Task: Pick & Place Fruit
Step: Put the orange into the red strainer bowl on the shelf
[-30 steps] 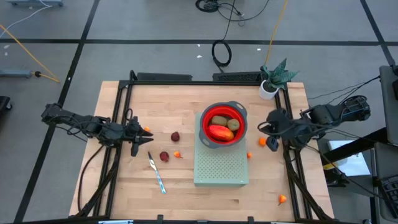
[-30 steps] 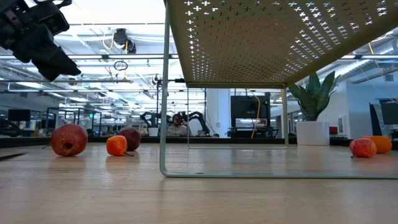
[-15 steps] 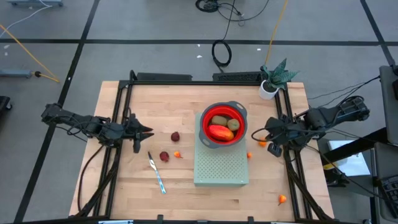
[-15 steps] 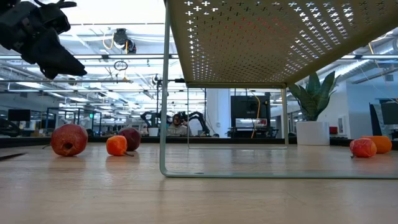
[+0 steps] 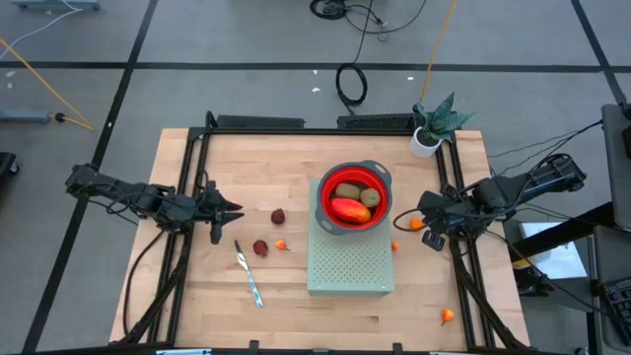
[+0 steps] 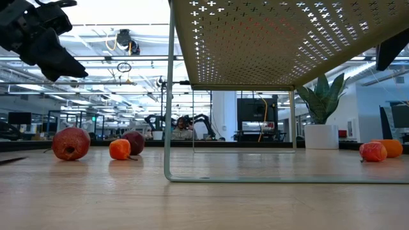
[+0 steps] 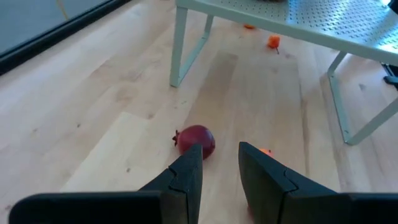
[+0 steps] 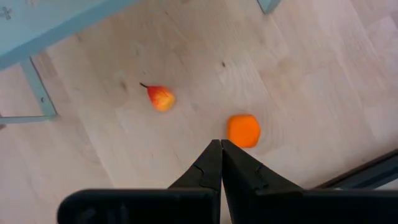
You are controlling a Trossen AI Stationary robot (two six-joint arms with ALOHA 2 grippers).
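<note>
The right claw [image 5: 426, 223] hangs over the right side of the pale wooden surface [image 5: 197, 306], just beside the small round orange fruit [image 5: 415, 224] that lies directly ahead of its fingertips. In the right wrist view that same orange ball [image 8: 243, 130] sits just past the fingertips and a touch to one side. A tiny red-and-yellow, pear-shaped fruit [image 8: 161, 98] lies a little farther on toward the leg of the pale green perforated metal stand [image 5: 350, 266]. The ball is round, so no long axis matters, only the short reach forward and down. This claw is pressed fully shut and holds nothing, and it would need to spread before it can take the ball.

The left claw [image 5: 229, 209] waits over the left part of the surface, fingers a small way apart and empty, pointed at a dark red ball [image 7: 196, 140], with a small orange fruit [image 7: 265, 151] peeping out beyond one finger.

The red collapsible bowl with a grey rim [image 5: 355, 171] stands on the stand and already holds the elongated red-orange fruit [image 5: 349, 209] and two brown-green ovals [image 5: 347, 191] (the right arm is plainly the nearer one for the orange ball).
</note>
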